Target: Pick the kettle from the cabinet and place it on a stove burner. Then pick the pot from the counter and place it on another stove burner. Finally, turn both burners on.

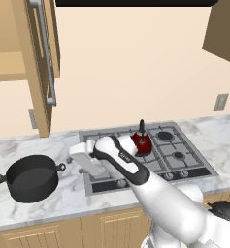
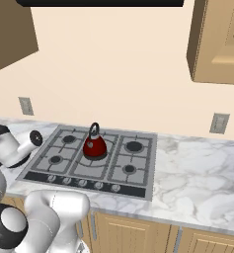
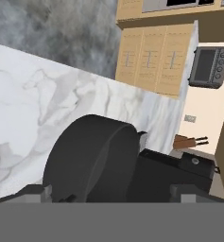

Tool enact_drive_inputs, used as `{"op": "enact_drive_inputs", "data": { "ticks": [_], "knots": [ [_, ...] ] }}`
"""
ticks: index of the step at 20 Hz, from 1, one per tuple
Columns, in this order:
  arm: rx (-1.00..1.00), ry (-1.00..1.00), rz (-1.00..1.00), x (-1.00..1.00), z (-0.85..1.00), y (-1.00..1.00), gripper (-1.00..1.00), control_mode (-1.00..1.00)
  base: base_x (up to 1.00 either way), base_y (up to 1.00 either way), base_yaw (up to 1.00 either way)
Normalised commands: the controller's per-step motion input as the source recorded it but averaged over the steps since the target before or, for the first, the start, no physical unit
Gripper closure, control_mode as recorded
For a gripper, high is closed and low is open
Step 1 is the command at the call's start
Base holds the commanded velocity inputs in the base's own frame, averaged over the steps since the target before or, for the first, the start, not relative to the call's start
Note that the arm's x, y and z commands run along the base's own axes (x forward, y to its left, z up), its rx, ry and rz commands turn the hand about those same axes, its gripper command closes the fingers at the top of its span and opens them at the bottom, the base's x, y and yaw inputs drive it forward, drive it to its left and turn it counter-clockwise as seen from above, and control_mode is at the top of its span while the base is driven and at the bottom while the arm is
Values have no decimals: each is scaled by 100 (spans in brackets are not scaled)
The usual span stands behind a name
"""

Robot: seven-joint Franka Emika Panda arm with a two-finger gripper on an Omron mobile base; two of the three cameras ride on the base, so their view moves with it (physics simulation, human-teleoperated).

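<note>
In the left base view the dark-red kettle [image 1: 142,141] stands upright on the cooktop [image 1: 191,154], on a middle burner [image 1: 150,151], partly behind the arm [image 1: 136,174]. The black pot [image 1: 31,178] sits on the marble counter [image 1: 68,193], well to the left of the cooktop, apart from the arm's white wrist. Above it the wall cabinet [image 1: 36,63] has its door swung open, silver bar handle [image 1: 47,58] facing out. The fingers themselves cannot be made out here.

In the right base view the kettle [image 2: 94,144] rests on the centre burner [image 2: 99,155] of the cooktop [image 2: 138,185], black handle up. The arm [image 2: 10,148] reaches off the left edge, away from the kettle.

In the hand view the two dark fingertips [image 3: 35,191] stand spread wide at the bottom, holding nothing. The pot [image 3: 92,158] lies straight ahead of them, close, its open mouth turned toward the right fingertip; whether either tip touches the rim cannot be told. Beyond the pot the counter [image 3: 33,94] stretches away. Past the right fingertip, farther off, a toaster oven [image 3: 208,66] and a knife block [image 3: 189,142] show against the wall.
</note>
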Motion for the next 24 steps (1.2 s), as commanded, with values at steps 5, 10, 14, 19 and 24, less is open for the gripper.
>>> {"op": "enact_drive_inputs", "data": {
  "ticks": [5,10,14,19,24],
  "knots": [
    [0,0,0,15,-15,16,-100,-100,0,0,0],
    [0,0,0,8,-15,2,-100,-100,0,0,0],
    [0,0,0,6,-7,0,-100,-100,0,0,0],
    [0,0,0,17,-10,4,-100,-100,0,0,0],
    [0,0,0,16,-15,5,-100,-100,0,0,0]
  ]
}}
